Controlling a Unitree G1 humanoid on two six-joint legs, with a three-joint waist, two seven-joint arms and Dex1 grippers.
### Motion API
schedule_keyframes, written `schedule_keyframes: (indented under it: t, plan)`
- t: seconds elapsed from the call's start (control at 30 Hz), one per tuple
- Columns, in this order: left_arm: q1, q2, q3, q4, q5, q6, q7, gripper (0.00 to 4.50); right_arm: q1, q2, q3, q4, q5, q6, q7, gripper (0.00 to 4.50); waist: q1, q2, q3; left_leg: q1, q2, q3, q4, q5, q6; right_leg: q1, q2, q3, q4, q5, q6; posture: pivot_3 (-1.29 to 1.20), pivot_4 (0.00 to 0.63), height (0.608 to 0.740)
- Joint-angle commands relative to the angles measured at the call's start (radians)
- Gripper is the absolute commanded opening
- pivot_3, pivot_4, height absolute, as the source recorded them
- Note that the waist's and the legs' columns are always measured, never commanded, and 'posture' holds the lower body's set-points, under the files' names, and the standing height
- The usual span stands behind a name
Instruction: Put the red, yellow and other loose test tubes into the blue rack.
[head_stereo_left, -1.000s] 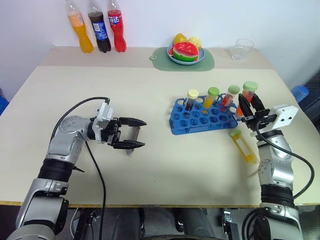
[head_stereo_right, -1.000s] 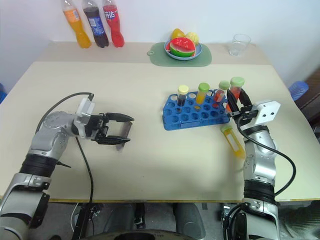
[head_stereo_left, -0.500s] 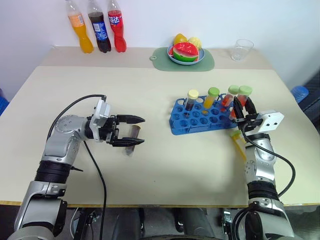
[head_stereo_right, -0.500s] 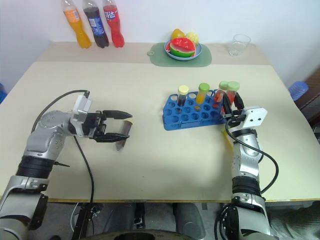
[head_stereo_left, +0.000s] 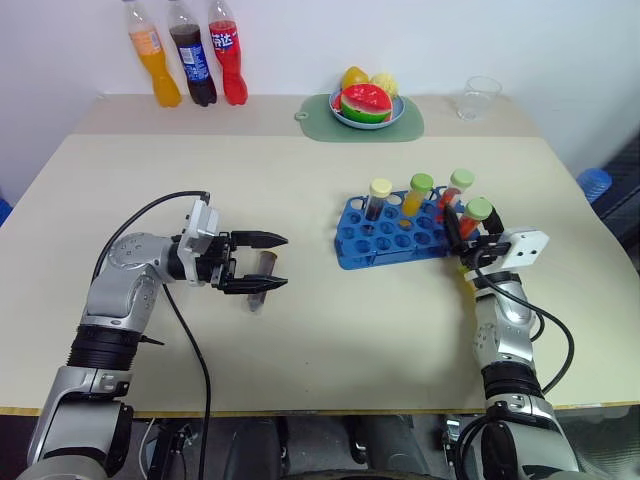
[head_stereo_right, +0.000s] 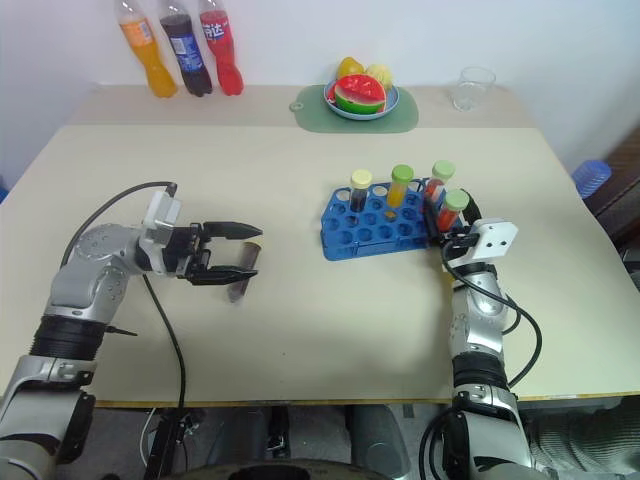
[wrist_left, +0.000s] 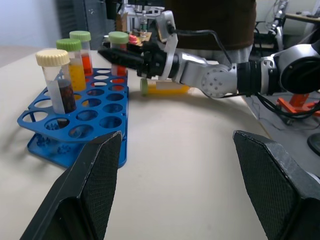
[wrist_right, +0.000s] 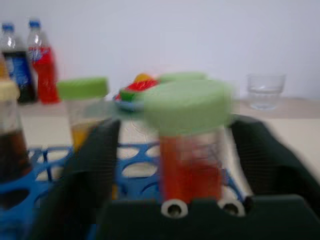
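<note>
At the near right corner of the blue rack (head_stereo_left: 400, 232), at about three o'clock on the table (head_stereo_left: 300, 190), the right gripper (head_stereo_left: 468, 237) stands with its two black fingers spread on either side of a green-capped red tube (head_stereo_left: 474, 218). The right wrist view shows a gap between each finger and the tube's wall, so the tube is released, not gripped; it appears to sit upright in a corner hole of the rack. Three more tubes stand in the back row: a cream-capped dark one (head_stereo_left: 377, 199), a green-capped yellow one (head_stereo_left: 417, 194) and a green-capped red one (head_stereo_left: 456, 189).

Out at nine o'clock, the left gripper (head_stereo_left: 268, 263) points toward the rack with its jaws wide apart, holding nothing. A small dark tube (head_stereo_left: 261, 282) lies on the table just under its fingertips. A yellow tube (wrist_left: 162, 89) lies on the table beside the rack, close to the right gripper, seen from the left wrist.

The step in hand looks like the end of one placement. Next, the right gripper would need to draw back clear of the cap without tipping the tube, then go for the yellow tube lying beside it; the left could drop onto the dark tube.
</note>
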Motion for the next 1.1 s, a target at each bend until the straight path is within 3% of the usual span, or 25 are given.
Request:
schedule_keyframes:
  t: [0.03,0.17,0.33,0.47,0.57,0.77,1.1]
  plan:
    - [-0.002,-0.006,0.017,-0.035,-0.002,-0.006,0.005,3.67,0.052,-0.063,0.01,-0.187,-0.035,0.072,-0.021,4.14,0.003,0.0,0.0,0.0,0.0,0.0,0.0,0.0,0.0,0.0,0.0,0.0,0.0,0.0,0.0,0.0,0.15,0.74]
    - [-0.003,-0.021,0.011,-0.027,0.005,-0.013,0.003,3.67,0.158,-0.16,0.014,-0.477,-0.117,0.284,-0.076,4.14,0.009,0.001,0.0,0.0,0.0,0.0,0.0,0.0,0.0,0.0,-0.001,0.0,0.0,0.0,0.0,0.0,0.15,0.74]
    - [-0.005,-0.044,0.0,-0.011,0.021,-0.028,-0.002,3.67,0.361,-0.331,-0.029,-0.871,0.028,0.731,0.019,4.14,0.017,0.0,-0.001,0.0,0.0,0.0,0.0,0.0,0.0,0.0,0.0,0.0,-0.001,0.0,0.0,0.0,0.15,0.74]
    - [-0.006,-0.058,-0.003,-0.001,0.027,-0.033,-0.012,3.67,0.445,-0.459,-0.091,-1.051,0.112,1.126,0.023,4.14,0.018,0.0,-0.001,0.0,0.0,-0.001,0.0,0.0,0.0,0.0,-0.001,0.0,-0.001,0.0,0.0,0.0,0.15,0.74]
    - [-0.013,-0.07,-0.007,0.019,0.042,-0.05,-0.018,3.67,0.423,-0.528,-0.126,-1.065,0.284,1.411,0.082,4.14,0.016,0.0,-0.001,0.0,0.0,-0.001,0.001,0.0,0.0,0.0,-0.001,0.0,-0.001,0.0,-0.001,0.0,0.15,0.74]
    - [0.008,-0.084,-0.009,-0.003,0.048,-0.048,-0.018,3.67,0.218,-0.574,-0.077,-0.958,0.324,1.718,0.03,4.14,0.014,-0.001,0.0,0.0,0.0,-0.001,0.0,0.0,0.0,0.0,-0.001,0.0,-0.002,0.0,-0.001,0.0,0.15,0.74]
    - [0.057,-0.065,0.001,-0.058,0.042,-0.032,0.007,3.67,-0.029,-0.675,0.091,-0.66,0.293,1.822,0.104,4.14,0.018,-0.001,0.0,-0.002,-0.001,-0.001,0.0,-0.001,0.001,-0.001,-0.001,0.0,-0.003,0.0,-0.001,0.0,0.15,0.74]
